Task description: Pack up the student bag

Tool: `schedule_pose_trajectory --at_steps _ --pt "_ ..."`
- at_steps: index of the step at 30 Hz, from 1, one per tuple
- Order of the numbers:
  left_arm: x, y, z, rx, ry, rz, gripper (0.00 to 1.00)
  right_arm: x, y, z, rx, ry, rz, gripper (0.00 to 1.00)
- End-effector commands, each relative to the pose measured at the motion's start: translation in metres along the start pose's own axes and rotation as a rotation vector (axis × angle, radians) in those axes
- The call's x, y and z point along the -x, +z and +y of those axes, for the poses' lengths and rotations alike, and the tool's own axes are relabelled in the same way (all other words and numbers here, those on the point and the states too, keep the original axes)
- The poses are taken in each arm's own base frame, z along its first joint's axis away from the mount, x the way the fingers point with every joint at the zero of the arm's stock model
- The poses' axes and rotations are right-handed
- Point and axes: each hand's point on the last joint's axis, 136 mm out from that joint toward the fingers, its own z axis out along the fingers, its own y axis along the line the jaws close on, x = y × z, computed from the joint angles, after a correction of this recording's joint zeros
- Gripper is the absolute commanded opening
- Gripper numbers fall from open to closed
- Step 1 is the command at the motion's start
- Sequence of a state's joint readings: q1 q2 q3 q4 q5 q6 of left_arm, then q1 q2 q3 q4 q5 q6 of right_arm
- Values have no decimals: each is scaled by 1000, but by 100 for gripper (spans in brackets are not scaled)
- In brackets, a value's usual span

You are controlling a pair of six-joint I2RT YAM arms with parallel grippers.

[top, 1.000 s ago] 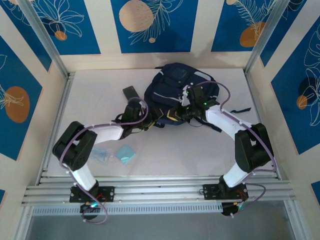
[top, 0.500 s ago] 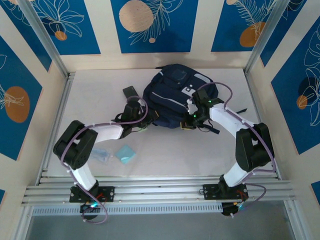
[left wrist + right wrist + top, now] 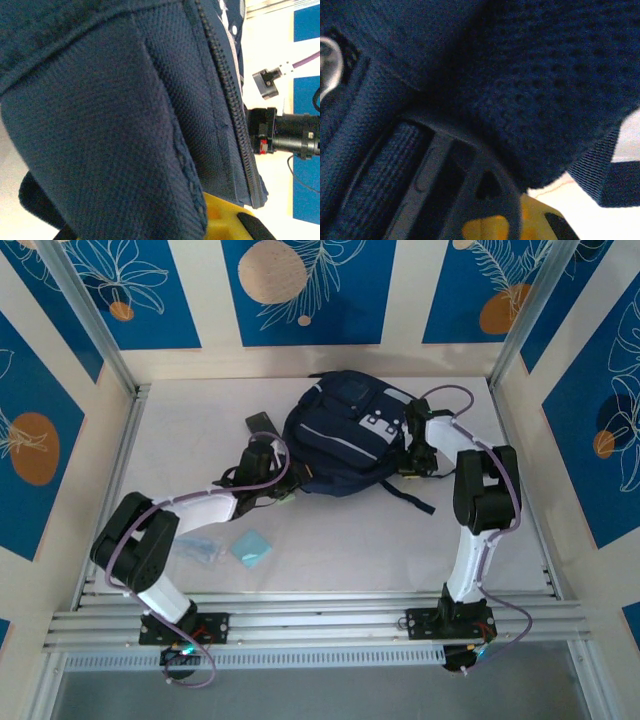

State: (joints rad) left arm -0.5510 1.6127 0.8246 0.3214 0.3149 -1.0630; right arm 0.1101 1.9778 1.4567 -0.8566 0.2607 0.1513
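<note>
- Your right gripper (image 3: 412,445) is closed against the student bag (image 3: 345,445); left gripper (image 3: 283,495): cannot tell.
- Risk: fabric slips free, or the trailing strap (image 3: 408,496) snags as you pull.

The top camera looked down from above and behind me, facing the far side, taking in the whole worktop (image 3: 330,550). My two wrist cameras sat pressed close against the student bag (image 3: 340,435), which all three views shared.
</note>
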Motion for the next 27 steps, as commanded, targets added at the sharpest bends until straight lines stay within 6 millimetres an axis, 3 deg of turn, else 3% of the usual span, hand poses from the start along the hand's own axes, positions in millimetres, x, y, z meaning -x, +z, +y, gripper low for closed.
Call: schedule_pose_trajectory --at_steps 1,6,8,13,15,18,21,27 --pt "10 -23 -9 -19 55 -31 0 45 -23 -77 -201 174 -150 0" --pt "9 -19 -8 -24 56 -23 0 37 -40 -60 -147 190 -180 0" --pt "7 -16 -11 -38 74 -6 0 26 -46 -35 -42 165 -178 0" --pt "-4 -2 -17 -72 119 63 0 -6 -69 20 180 99 -212 43" --pt "-8 2 -15 -78 125 80 0 -10 -80 34 247 93 -249 54" --pt "-12 7 -6 -67 171 96 0 -2 -93 52 348 81 -320 61" --pt "-15 13 16 -4 222 118 0 16 -95 62 384 68 -375 62" --pt "-18 22 42 46 235 142 0 61 -70 63 357 73 -405 68"
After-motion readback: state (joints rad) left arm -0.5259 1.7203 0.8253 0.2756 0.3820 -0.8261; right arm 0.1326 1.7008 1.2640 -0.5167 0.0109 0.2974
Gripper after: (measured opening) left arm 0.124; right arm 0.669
